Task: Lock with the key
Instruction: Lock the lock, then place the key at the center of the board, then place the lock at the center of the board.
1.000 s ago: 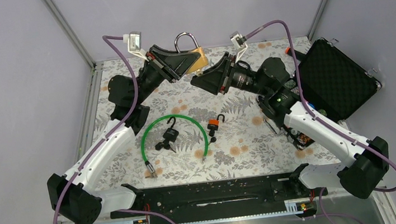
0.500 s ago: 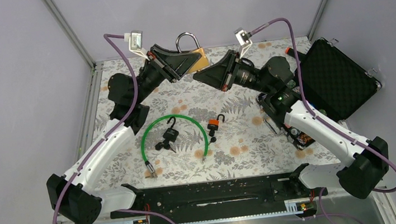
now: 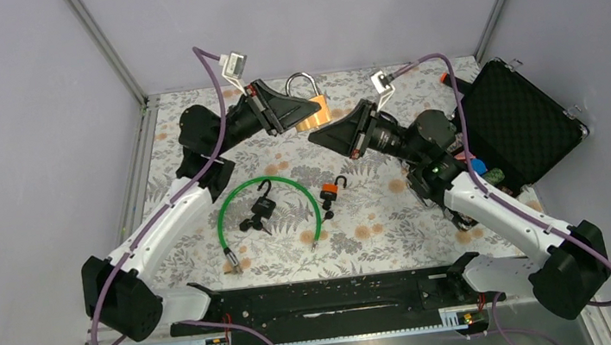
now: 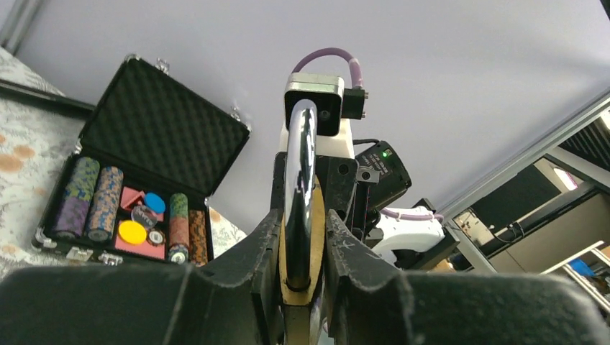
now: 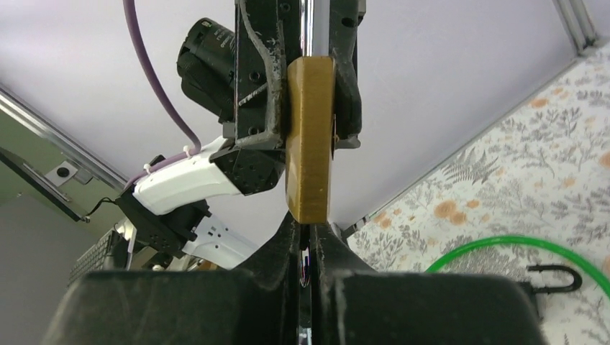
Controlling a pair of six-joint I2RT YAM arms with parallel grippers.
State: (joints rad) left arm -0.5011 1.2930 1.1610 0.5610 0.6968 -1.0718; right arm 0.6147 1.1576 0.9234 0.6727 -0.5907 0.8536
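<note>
So the left gripper [image 3: 299, 116] was clamped on both flat sides of the brass padlock [image 3: 313, 112], holding it up off the table [image 3: 377, 216] near the far edge, shackle up. That looked deliberate: it pointed the bottom of the body, presumably the keyhole end, at the other arm. The right gripper [image 5: 306, 238] sat just beneath that bottom edge with its fingers pressed together. That probably meant it was pinching the key, but the key itself couldn't be made out between them. Count-wise there were three padlocks: the brass one in the air, plus a black padlock [image 3: 261, 208] and a small orange padlock [image 3: 330, 190] lying on the table. There was also one green cable lock [image 3: 272, 178] and one open poker chip case [image 3: 522, 117] at the right.
</note>
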